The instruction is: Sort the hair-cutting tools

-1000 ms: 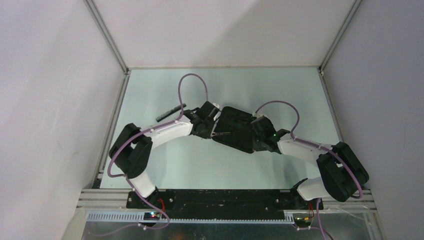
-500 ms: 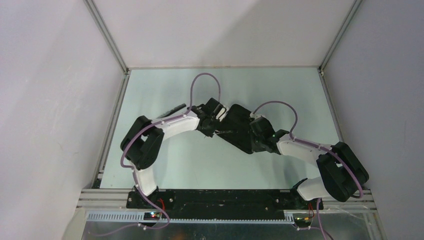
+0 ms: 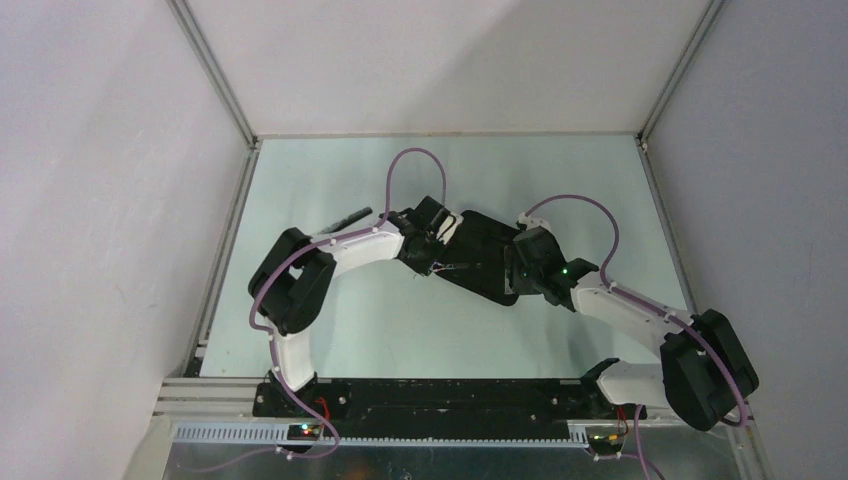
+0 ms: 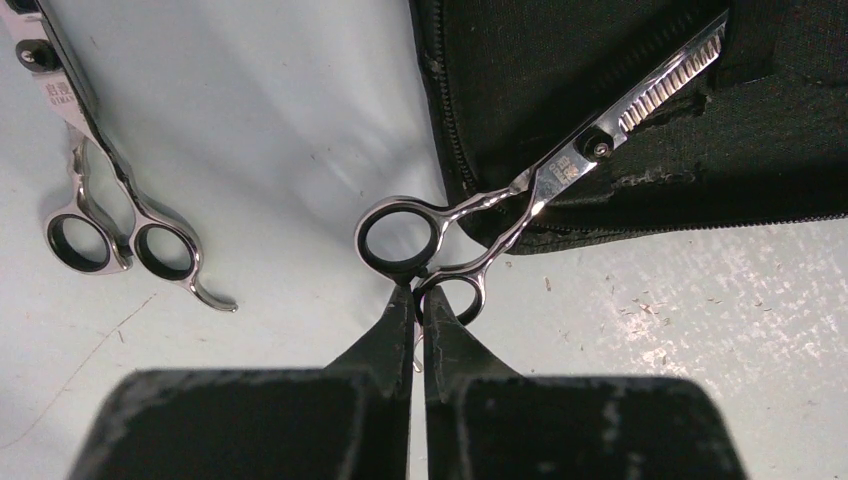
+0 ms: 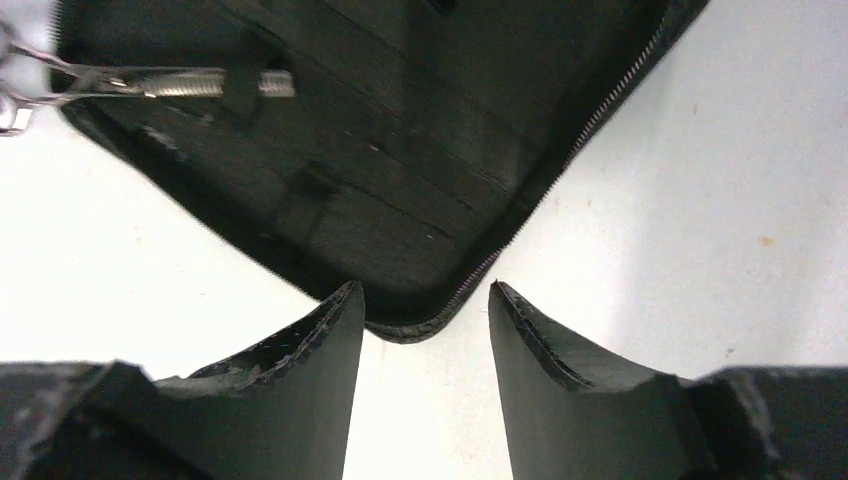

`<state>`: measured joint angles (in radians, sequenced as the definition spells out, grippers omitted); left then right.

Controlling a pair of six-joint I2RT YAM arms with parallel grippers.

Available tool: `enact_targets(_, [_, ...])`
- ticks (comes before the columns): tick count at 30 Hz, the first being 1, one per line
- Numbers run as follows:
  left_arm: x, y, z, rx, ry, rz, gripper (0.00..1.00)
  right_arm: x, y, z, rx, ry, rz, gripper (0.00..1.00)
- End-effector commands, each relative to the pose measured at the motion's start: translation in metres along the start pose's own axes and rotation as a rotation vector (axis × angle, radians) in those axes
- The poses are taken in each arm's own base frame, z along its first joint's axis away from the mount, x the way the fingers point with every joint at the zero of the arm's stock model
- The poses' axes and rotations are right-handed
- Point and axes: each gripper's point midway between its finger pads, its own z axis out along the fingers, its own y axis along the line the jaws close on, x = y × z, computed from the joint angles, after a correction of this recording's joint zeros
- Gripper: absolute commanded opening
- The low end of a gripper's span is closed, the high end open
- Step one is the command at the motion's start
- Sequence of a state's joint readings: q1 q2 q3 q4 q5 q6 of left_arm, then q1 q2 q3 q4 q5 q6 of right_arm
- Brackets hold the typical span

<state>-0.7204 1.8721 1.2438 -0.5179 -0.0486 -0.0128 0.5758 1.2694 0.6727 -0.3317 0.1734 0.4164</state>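
My left gripper (image 4: 415,292) is shut on the ring handle of the toothed silver scissors (image 4: 560,170), whose blade lies across the open black pouch (image 4: 620,60). A second pair of silver scissors (image 4: 95,190) lies on the table to the left of it. My right gripper (image 5: 425,290) stands open, its fingertips on either side of the pouch's (image 5: 400,150) zippered near corner without touching it. From above, the pouch (image 3: 480,255) lies between both grippers. The dark comb (image 3: 345,217) lies just behind the left arm. The hair clips are out of view.
The pale table (image 3: 560,170) is walled on the left, back and right. The two arms meet over its middle, with purple cables arching above them. Small crumbs and hairs lie on the table (image 4: 650,300) beside the pouch.
My right gripper has opened and let go of the pouch corner, its arm shifting right. The left arm moved a little right and back, with the toothed scissors already over the pouch.
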Motion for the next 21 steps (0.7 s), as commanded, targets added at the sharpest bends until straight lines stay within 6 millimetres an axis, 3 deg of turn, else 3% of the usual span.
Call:
enact_targets(1, [-0.022, 0.001, -0.01, -0.018, -0.06, -0.045, 0.0, -0.041, 0.03, -0.02, -0.099, -0.133, -0.056, 0.54])
enact_targets(5, [-0.018, 0.001, -0.011, -0.022, -0.05, -0.047, 0.0, -0.044, 0.069, -0.018, -0.248, -0.136, -0.164, 0.51])
enact_targets(10, [-0.017, 0.002, -0.011, -0.021, -0.045, -0.045, 0.0, -0.041, 0.106, -0.001, -0.383, -0.144, -0.309, 0.47])
enact_targets(12, [-0.017, 0.001, -0.011, -0.014, -0.045, -0.048, 0.0, -0.051, 0.121, 0.006, -0.436, -0.201, -0.349, 0.47])
enact_targets(16, [-0.018, -0.001, -0.012, -0.002, -0.049, -0.054, 0.0, -0.056, 0.135, 0.021, -0.48, -0.236, -0.416, 0.46])
enact_targets(21, [-0.016, 0.0, -0.012, 0.006, -0.048, -0.067, 0.0, -0.038, 0.149, 0.039, -0.549, -0.184, -0.488, 0.44])
